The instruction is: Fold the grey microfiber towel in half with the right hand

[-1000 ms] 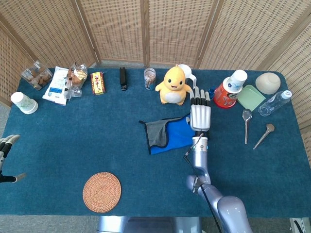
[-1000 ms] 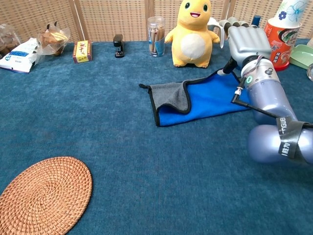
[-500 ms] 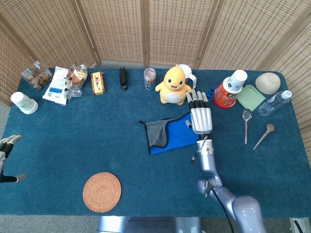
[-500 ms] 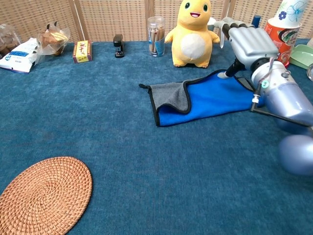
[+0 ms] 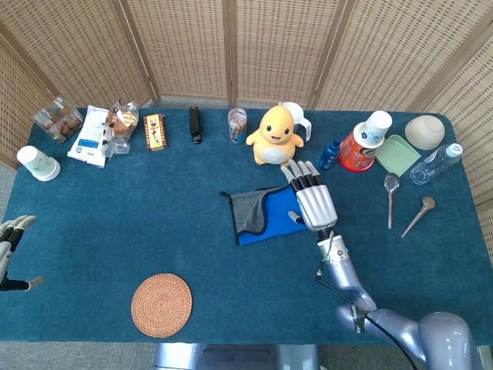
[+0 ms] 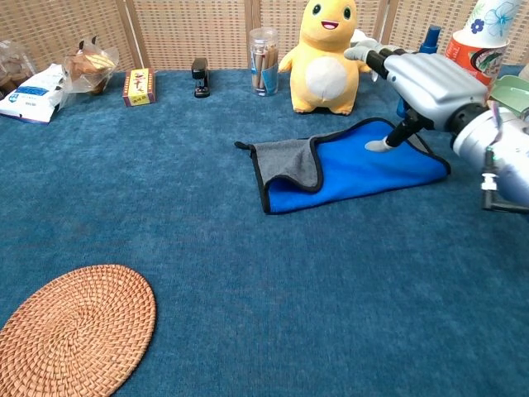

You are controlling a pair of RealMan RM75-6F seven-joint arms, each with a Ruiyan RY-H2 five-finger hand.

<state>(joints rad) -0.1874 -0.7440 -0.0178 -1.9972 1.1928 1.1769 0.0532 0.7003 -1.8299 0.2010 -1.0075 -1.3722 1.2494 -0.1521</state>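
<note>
The towel (image 5: 262, 213) (image 6: 339, 169) lies mid-table, blue side up, with its left part turned over so a grey flap (image 5: 248, 210) (image 6: 289, 161) shows. My right hand (image 5: 311, 198) (image 6: 417, 78) hovers over the towel's right end, fingers spread and extended toward the yellow plush toy. Its thumb points down toward the blue cloth; contact is unclear. It holds nothing. My left hand (image 5: 9, 247) is at the table's far left edge, fingers apart and empty.
A yellow plush toy (image 5: 273, 136) (image 6: 329, 51) stands just behind the towel. Right of it are a blue bottle (image 5: 329, 153), a red cup (image 5: 364, 141), green tray, spoons and water bottle. A woven coaster (image 5: 161, 304) (image 6: 70, 331) lies front left. Snacks line the back left.
My right arm has swung right and toward the front while the hand shifted left over the towel's right end and tilted left. The towel has not visibly moved.
</note>
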